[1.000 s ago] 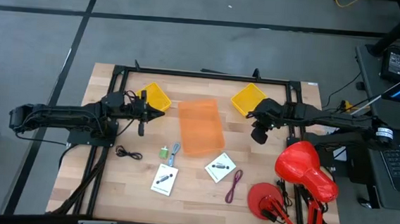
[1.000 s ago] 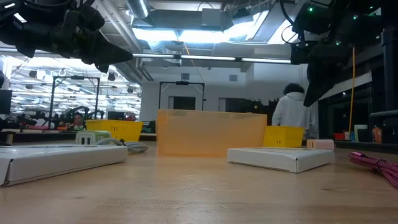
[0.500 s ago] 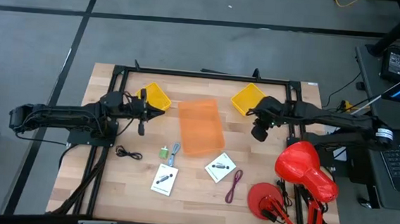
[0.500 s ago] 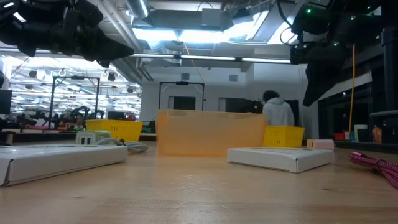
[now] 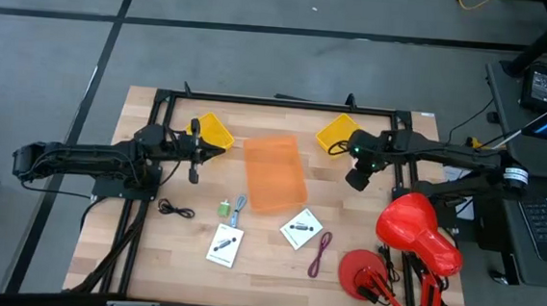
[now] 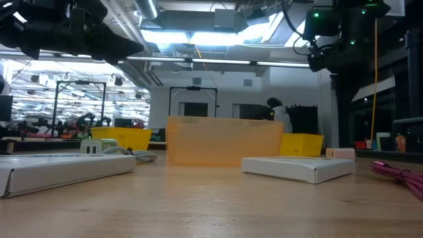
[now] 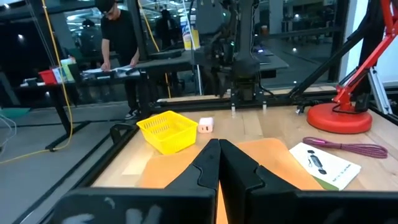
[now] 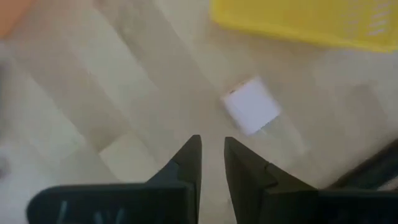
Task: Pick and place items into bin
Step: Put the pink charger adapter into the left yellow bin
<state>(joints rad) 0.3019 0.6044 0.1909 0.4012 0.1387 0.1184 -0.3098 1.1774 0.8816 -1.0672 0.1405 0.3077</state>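
We take this as the approach step: our right gripper (image 8: pixel 211 155) hovers, fingers slightly parted and empty, just short of the small pale pink block (image 8: pixel 252 112) on the desk (image 5: pixel 266 259). Next, probably, we descend and widen. Left gripper (image 7: pixel 219 163) waits shut.

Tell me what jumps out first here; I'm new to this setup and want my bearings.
The translucent orange bin lies mid-table between the two dark arms. A bright red lamp stands at the table's right edge. Near the front edge lie two white cards, with a dark-red cord beside the right-hand card, and a yellow basket sits in each far corner.
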